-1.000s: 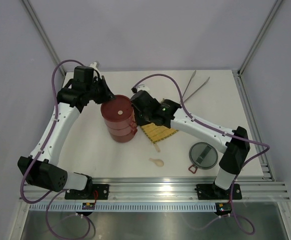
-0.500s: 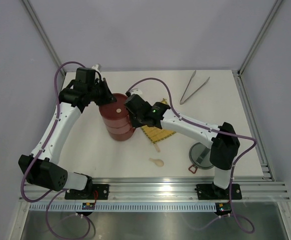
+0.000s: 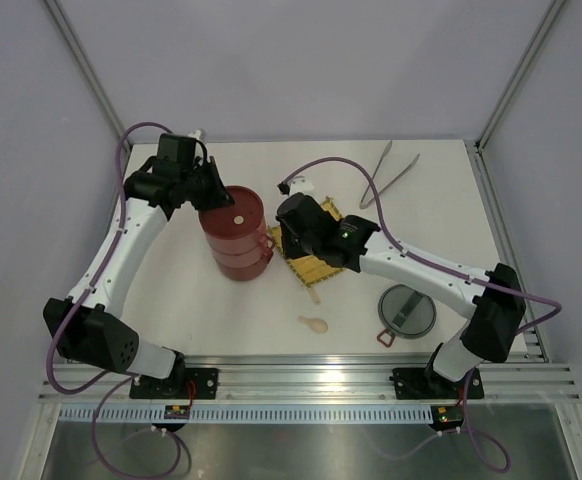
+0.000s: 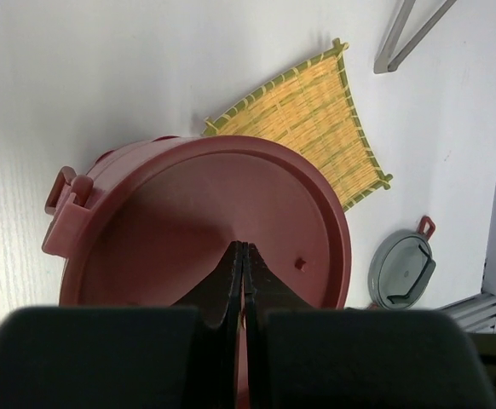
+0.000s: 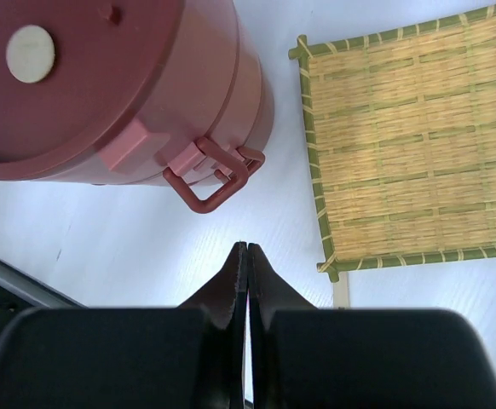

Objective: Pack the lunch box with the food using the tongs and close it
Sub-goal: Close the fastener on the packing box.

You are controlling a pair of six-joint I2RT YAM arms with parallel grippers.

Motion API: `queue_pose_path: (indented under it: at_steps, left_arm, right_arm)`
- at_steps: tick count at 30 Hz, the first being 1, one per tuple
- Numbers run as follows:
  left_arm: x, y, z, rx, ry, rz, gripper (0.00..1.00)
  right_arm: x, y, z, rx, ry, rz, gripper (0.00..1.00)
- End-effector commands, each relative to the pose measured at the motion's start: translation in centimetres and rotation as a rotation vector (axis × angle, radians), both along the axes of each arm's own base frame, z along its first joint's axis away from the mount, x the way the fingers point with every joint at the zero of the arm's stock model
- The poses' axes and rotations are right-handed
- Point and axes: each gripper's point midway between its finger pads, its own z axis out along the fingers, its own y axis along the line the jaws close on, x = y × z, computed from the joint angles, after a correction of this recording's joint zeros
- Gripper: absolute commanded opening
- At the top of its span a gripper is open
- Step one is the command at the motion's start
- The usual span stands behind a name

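Tabletop: right fingers have withdrawn from lunch box toward mat.

Seen from above, the right arm covers the 10 o'clock part of the yellow mat. The left arm hides the lunch box rim at 10 o'clock, and what lies inside the box cannot be seen. In the left wrist view the tongs run off the top edge at 1 o'clock. In the right wrist view the box is cut off at 11 o'clock and the mat at 3 o'clock.
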Motion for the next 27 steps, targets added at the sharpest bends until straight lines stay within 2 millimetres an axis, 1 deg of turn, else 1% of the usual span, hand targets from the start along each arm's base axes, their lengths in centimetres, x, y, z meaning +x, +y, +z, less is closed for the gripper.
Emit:
queue_pose_path:
  at_steps: [1,2,3,4,6,7,9,10,12,13,14,15,16,17,18,19,20,21,22,24,26,27]
  left_arm:
    - [1.6,1.1,1.9,0.038,-0.059,0.042,0.0]
    - [2.1,2.2,1.8,0.051,-0.055,0.079,0.0]
    - [2.4,2.8,1.6,0.054,-0.051,0.097,0.0]
    - [3.1,4.2,1.0,0.052,-0.035,0.133,0.0]
    - [4.0,5.2,0.4,0.051,-0.022,0.167,0.0]
    - [4.7,6.1,-0.5,0.057,0.003,0.205,0.0]
    - [6.0,7.1,-1.2,0.058,0.0,0.252,0.0]
    - [6.6,7.5,-1.9,0.047,0.014,0.276,0.0]
    - [7.6,7.4,-2.6,0.032,0.014,0.276,0.0]
    - [8.2,7.2,-3.8,0.034,0.041,0.271,0.0]
    - [8.5,7.0,-4.1,0.026,0.05,0.265,0.0]
    - [8.8,6.8,-4.5,0.022,0.06,0.263,0.0]
    - [8.9,6.8,-4.9,0.017,0.073,0.266,0.0]
    - [9.0,6.6,-5.4,0.009,0.086,0.258,0.0]
    - [9.0,6.4,-5.7,0.002,0.086,0.252,0.0]
    - [8.9,6.2,-5.7,-0.008,0.084,0.247,0.0]
    - [8.7,6.0,-5.7,-0.018,0.08,0.24,0.0]
    - [8.7,6.0,-4.9,-0.025,0.05,0.239,0.0]
    - [8.4,6.0,-5.1,-0.025,0.051,0.234,0.0]
    - [7.8,5.9,-4.5,-0.029,0.04,0.223,0.0]
    - [7.3,5.7,-4.3,-0.035,0.045,0.212,0.0]
    - [6.8,5.6,-3.6,-0.044,0.032,0.205,0.0]
  right_arm:
    - [0.9,-0.8,1.7,0.048,-0.045,-0.074,0.0]
    - [0.9,-0.9,0.9,0.027,-0.031,-0.077,0.0]
    - [0.6,-1.0,0.3,0.009,-0.01,-0.072,0.0]
    - [0.5,-0.8,-0.2,0.005,0.005,-0.072,0.0]
    - [0.3,-0.9,-0.8,-0.02,0.032,-0.068,0.0]
    - [0.1,-0.7,-1.6,-0.037,0.053,-0.063,0.0]
    - [-0.1,-0.2,-2.0,-0.037,0.078,-0.045,0.0]
    - [-0.2,0.1,-2.5,-0.041,0.09,-0.034,0.0]
    - [-0.3,0.9,-2.5,-0.022,0.102,-0.01,0.0]
    - [-0.2,1.2,-2.8,-0.024,0.108,-0.005,0.0]
    - [-0.1,1.5,-2.8,-0.021,0.108,0.001,0.0]
    - [0.1,2.2,-2.2,0.002,0.1,0.011,0.0]
    - [0.4,2.7,-2.6,-0.005,0.1,0.019,0.0]
    - [0.7,3.1,-2.5,-0.001,0.096,0.023,0.0]
    - [1.1,3.7,-1.7,0.01,0.083,0.03,0.0]
    - [1.3,4.0,-2.2,-0.005,0.09,0.031,0.0]
    - [1.4,4.2,-1.9,-0.001,0.087,0.035,0.0]
    - [1.5,4.5,-1.7,0.008,0.086,0.038,0.0]
    - [1.5,4.6,-1.5,0.017,0.084,0.04,0.0]
    - [1.4,4.6,-1.7,0.026,0.082,0.041,0.0]
    - [1.4,4.4,-1.7,0.024,0.082,0.038,0.0]
    - [1.3,4.3,-1.9,0.022,0.084,0.034,0.0]
